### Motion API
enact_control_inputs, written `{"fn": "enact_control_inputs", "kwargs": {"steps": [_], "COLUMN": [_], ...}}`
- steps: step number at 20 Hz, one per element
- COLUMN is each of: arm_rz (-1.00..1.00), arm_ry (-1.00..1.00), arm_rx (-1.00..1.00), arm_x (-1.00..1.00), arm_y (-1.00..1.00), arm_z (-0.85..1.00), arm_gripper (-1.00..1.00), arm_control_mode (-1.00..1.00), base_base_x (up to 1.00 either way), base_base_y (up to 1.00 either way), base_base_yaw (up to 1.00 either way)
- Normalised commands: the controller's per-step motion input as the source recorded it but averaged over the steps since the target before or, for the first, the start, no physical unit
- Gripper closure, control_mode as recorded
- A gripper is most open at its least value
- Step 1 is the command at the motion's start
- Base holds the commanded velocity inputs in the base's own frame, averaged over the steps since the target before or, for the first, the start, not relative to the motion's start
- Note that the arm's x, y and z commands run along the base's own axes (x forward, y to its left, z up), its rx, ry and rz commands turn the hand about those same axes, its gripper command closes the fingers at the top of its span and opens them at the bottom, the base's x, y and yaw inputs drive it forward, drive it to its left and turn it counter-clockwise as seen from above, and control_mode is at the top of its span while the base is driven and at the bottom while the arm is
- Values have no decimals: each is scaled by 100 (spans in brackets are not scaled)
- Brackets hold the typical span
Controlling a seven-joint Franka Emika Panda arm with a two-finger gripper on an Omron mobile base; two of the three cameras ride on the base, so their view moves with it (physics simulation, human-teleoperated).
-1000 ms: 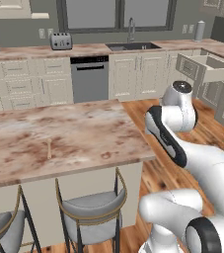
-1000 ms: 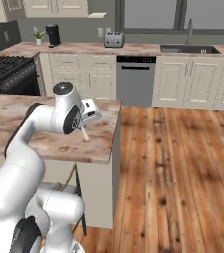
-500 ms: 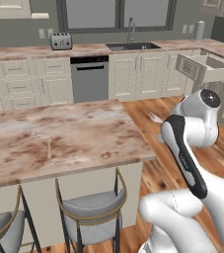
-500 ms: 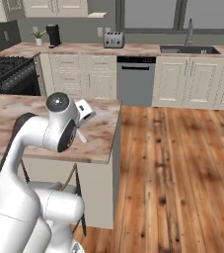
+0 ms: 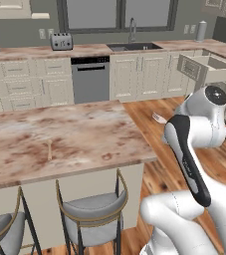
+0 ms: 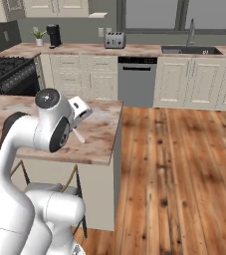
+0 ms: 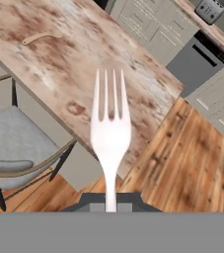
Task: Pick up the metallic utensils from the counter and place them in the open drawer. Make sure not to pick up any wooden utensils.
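Fork, slim and all-silver [image 7: 110,133], pinched at its handle between closed fingers [image 7: 110,205], tines pointing away, held in the air beside the beige marbled stone tabletop [image 5: 74,139]. Pale tan wooden stick [image 5: 49,149] lying on that tabletop. Cream drawer [image 5: 204,68] open, well apart.

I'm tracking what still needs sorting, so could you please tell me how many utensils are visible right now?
2. A silver fork is gripped in the tool, held off the island counter's edge. A pale wooden utensil lies on that counter. Others may be hidden behind the arm.
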Motion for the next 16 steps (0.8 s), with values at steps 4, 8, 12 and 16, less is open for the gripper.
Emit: {"fn": "enact_control_inputs", "kwargs": {"steps": [4,8,12,16], "arm_rz": [0,0,0,0], "arm_ry": [1,0,0,0], "arm_rx": [0,0,0,0], "arm_x": [0,0,0,0], "arm_y": [0,0,0,0], "arm_z": [0,0,0,0], "arm_gripper": [100,100,100,100], "arm_control_mode": [-100,-100,100,100], "base_base_x": [0,0,0,-38], "base_base_y": [0,0,0,-13], "base_base_yaw": [0,0,0,0]}}
